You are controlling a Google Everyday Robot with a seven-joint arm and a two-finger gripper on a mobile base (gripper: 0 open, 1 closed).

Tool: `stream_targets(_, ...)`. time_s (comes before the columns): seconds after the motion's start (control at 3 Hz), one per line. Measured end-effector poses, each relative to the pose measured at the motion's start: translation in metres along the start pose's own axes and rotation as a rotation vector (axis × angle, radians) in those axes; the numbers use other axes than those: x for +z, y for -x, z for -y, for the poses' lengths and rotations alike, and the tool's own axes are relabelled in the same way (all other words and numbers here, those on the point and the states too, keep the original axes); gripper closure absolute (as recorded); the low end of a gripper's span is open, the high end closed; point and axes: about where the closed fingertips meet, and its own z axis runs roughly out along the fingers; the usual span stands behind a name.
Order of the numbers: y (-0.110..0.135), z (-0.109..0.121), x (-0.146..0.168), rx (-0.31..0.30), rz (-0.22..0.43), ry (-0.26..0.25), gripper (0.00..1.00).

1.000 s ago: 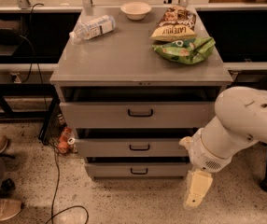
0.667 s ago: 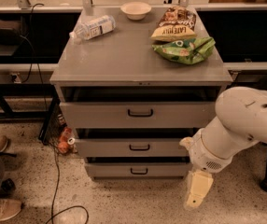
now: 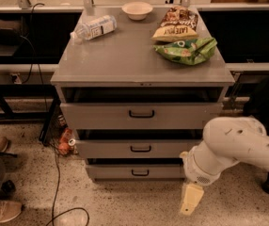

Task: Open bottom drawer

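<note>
1. My gripper [image 3: 191,199] hangs low, close to the speckled floor [image 3: 125,206], pointing downward at the end of my white arm [image 3: 240,145].
2. My gripper is spread wide open.
3. It holds nothing that I can see and touches no drawer.
4. The bottom drawer [image 3: 111,172] is the lowest of 3 grey fronts in the cabinet [image 3: 134,60], just above the floor, to the left of my gripper and slightly higher.
5. Its small black handle [image 3: 140,173] sits at the centre of the front, well apart from my gripper.
6. A dark gap shows above the bottom drawer, under the middle drawer [image 3: 106,149]; the top drawer [image 3: 97,116] is the tallest.
7. On the cabinet top lie a water bottle [image 3: 93,27] on its side, a bowl [image 3: 137,10], a chip bag [image 3: 176,26] and a green bag [image 3: 186,50].
8. A black cable [image 3: 54,192] runs across the floor at left, near a shoe [image 3: 3,212].
</note>
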Motion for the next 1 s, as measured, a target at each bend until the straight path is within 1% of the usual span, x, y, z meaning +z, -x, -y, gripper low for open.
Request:
stream_targets(0.33, -0.020, 0.021, 0.088, -0.003, 0.008, 0.016, 0.00)
stream_targets(0.67, -0.030, 0.038, 0.151, 0.006, 0.087, 0.068, 0.00)
stream_targets(1.0, -0.036, 0.019, 0.187, 0.021, 0.102, 0.143, 0.00)
